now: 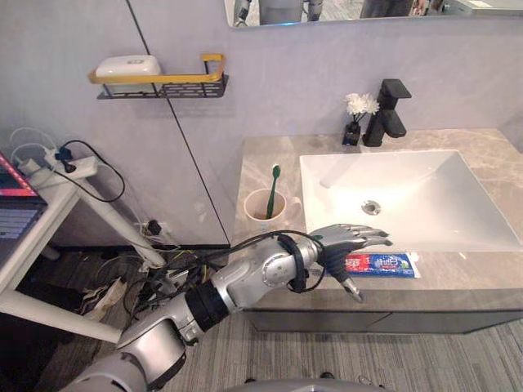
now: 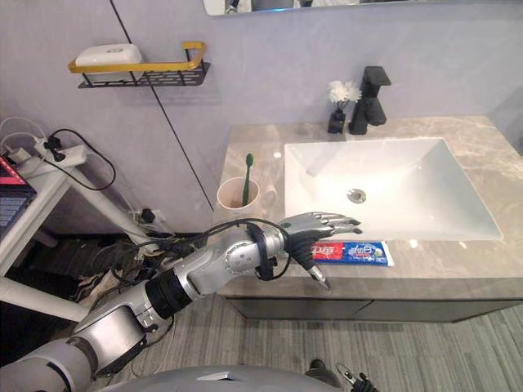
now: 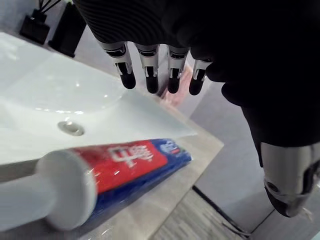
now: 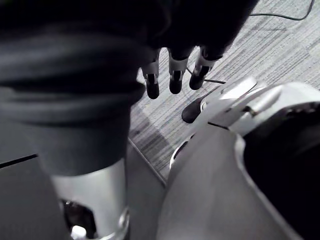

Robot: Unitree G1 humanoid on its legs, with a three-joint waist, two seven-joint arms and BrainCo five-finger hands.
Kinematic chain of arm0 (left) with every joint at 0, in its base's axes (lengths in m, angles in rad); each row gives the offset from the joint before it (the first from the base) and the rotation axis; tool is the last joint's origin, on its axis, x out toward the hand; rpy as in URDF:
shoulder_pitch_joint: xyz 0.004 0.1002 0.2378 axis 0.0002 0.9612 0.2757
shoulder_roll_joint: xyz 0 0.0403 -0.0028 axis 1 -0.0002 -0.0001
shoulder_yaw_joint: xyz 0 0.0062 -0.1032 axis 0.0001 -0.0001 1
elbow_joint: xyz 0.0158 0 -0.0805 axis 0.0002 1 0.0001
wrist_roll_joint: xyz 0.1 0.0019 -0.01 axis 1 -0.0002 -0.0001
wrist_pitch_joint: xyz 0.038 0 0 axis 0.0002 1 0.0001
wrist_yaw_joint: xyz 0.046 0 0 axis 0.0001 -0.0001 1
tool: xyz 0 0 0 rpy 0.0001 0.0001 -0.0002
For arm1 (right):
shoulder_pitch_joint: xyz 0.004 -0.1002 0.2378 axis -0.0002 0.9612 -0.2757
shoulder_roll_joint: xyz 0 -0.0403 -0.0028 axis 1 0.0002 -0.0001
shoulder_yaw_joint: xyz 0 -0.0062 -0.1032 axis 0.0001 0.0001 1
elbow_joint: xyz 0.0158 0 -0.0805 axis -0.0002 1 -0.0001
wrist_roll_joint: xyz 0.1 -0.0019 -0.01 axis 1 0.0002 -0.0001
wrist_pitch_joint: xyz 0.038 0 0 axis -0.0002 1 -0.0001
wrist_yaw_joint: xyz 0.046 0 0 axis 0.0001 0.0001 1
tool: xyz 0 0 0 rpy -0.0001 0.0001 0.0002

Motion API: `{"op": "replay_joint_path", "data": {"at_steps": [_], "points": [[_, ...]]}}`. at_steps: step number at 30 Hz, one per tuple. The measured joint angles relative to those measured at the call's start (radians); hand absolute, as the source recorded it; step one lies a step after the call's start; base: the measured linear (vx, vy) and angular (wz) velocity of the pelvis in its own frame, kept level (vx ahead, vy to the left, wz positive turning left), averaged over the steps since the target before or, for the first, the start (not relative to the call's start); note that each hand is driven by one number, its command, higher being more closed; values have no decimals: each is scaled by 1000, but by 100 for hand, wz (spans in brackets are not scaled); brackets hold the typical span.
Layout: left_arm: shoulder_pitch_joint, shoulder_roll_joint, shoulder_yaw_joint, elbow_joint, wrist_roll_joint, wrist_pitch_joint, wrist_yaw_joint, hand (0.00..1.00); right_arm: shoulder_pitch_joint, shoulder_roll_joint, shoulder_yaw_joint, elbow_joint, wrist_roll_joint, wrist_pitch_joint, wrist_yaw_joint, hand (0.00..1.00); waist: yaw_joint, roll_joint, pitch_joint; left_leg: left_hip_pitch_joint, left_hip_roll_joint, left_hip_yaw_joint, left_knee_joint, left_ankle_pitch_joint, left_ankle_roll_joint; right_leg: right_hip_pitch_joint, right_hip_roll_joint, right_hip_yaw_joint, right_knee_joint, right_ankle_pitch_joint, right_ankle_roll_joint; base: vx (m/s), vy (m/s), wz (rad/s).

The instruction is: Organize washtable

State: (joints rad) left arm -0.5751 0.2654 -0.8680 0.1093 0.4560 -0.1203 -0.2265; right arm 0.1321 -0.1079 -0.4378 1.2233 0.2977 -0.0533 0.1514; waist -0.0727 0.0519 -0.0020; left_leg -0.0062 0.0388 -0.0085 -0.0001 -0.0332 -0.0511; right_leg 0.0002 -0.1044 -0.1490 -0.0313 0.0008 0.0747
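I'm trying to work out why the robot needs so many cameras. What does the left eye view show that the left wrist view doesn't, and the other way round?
The left eye view adds the cup with a green toothbrush and the wall shelf holding soap. The left wrist view adds the white cap of the toothpaste tube, seen close up. Both share that tube, the white sink and the left hand, open over the tube.
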Motion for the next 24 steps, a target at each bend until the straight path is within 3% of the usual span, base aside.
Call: {"op": "replay_joint_path", "data": {"at_steps": [18,19,24], "points": [[48,16,8,107,0,12,4,0,-44,2,-8,-7,0,0,0,0,-5,-5,36,28,1,5,-34,0,0,38,4,-4,-58,20,0,15,-4,-1],[49,18,8,108,0,13,4,100,-47,3,-8,-7,0,0,0,0,-5,-5,36,28,1,6,-35,0,0,37,4,-4,-58,20,0,0,0,0],[54,12,18,108,-17,23,28,100,-50,3,-8,-7,0,0,0,0,-5,-5,36,28,1,7,-34,0,0,37,4,-4,-58,20,0,0,0,0]]}}
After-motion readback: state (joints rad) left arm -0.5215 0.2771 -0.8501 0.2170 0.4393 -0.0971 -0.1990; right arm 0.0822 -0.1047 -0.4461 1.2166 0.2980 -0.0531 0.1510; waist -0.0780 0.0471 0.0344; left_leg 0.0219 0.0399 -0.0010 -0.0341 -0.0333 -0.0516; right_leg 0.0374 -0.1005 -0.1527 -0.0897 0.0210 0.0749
